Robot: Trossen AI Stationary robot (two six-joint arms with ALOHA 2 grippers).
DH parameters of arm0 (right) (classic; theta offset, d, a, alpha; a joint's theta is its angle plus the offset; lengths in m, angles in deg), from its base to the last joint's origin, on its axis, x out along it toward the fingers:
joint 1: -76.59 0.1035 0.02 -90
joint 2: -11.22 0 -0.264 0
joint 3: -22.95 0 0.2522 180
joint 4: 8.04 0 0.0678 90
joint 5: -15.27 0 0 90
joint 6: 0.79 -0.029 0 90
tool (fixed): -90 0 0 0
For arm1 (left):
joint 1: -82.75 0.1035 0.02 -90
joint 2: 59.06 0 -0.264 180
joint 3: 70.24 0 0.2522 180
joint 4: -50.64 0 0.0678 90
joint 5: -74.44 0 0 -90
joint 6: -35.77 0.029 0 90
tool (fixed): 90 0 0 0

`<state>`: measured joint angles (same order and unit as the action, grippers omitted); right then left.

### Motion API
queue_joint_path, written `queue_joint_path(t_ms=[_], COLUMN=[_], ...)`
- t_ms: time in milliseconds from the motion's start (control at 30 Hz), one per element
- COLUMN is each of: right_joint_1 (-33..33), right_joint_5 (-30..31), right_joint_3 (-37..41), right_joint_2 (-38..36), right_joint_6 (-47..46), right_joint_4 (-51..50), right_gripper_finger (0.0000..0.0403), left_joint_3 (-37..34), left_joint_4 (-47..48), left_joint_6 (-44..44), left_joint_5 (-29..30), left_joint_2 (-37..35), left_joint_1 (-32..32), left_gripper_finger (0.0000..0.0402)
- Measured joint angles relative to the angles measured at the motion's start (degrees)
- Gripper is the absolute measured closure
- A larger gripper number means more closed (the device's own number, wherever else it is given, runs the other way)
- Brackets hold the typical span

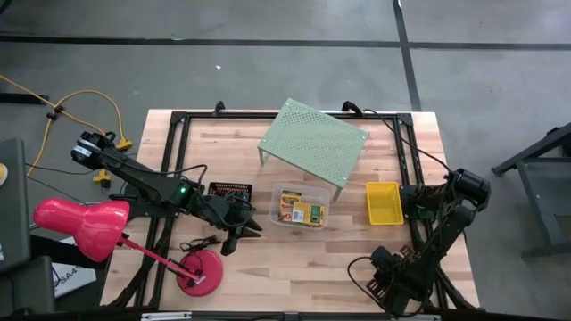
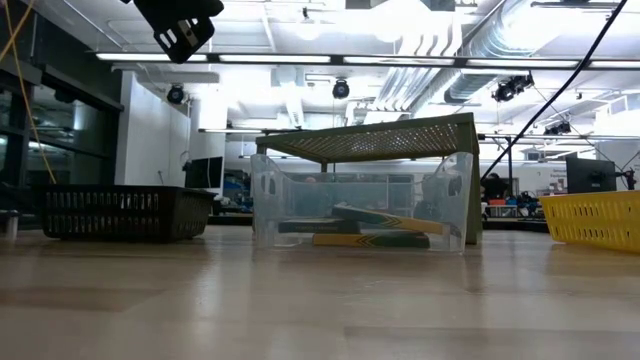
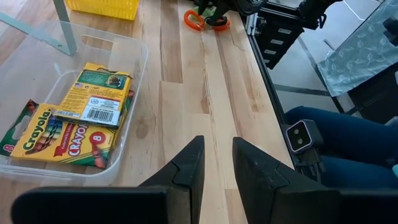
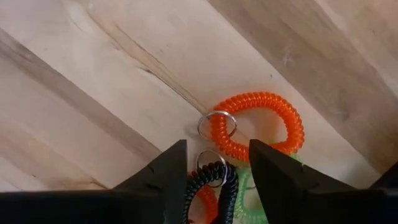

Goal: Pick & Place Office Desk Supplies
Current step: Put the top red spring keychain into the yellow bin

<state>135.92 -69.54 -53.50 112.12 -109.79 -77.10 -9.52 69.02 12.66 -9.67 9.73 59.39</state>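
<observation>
The clear tub (image 1: 302,207) stands mid-table and holds green-and-yellow crayon boxes (image 3: 81,118). My left gripper (image 3: 217,163) is open and empty, raised above the table near the tub's left side (image 1: 245,225), beside the black mesh tray (image 1: 230,191). At the table's near right corner, my right gripper (image 4: 217,168) is open and points down over a heap of coiled bands: an orange coil (image 4: 261,121), a black coil (image 4: 214,186) and a green coil (image 4: 247,190), each lying on the wood. The black coil lies between the fingers. The yellow basket (image 1: 384,202) sits right of the tub. My right gripper stands from above with one finger on either side of the black coil (image 4: 214,186) and its key ring. Whether the fingers touch a coil cannot be told.
The pale green perforated shelf (image 1: 312,143) stands on legs behind the tub. A pink desk lamp (image 1: 85,225) with its round base (image 1: 201,270) occupies the near left. A person's legs in blue (image 3: 336,143) show beyond the table's near edge. Bare wood (image 1: 303,267) lies in front of the tub.
</observation>
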Motion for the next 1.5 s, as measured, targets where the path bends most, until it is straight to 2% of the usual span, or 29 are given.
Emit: queue_joint_path(t_ms=[467,767,967,1267,1500], right_joint_1=[-0.1,-0.1,-0.1,-0.1,-0.1], right_joint_5=[0.6,-0.2,-0.5,-0.2,0.1], right_joint_3=[0.0,3.7,3.7,3.7,3.7], right_joint_2=[2.4,2.2,2.2,2.3,2.3], right_joint_6=[4.6,5.4,5.4,5.4,5.4], right_joint_4=[0.0,6.2,6.2,6.5,6.3], right_gripper_finger=[0.023,0.0231,0.0252,0.031,0.0312], left_joint_3=[0.0,0.0,0.0,0.0,0.0], left_joint_4=[0.0,-0.3,-1.1,-1.0,-1.0], left_joint_6=[0.0,0.0,0.0,0.0,0.0], left_joint_5=[0.0,0.0,0.0,0.0,0.0], left_joint_2=[0.0,0.0,0.0,0.0,0.0], left_joint_1=[0.0,0.0,0.0,0.0,0.0], left_gripper_finger=[0.0324,0.0324,0.0324,0.0324,0.0324])
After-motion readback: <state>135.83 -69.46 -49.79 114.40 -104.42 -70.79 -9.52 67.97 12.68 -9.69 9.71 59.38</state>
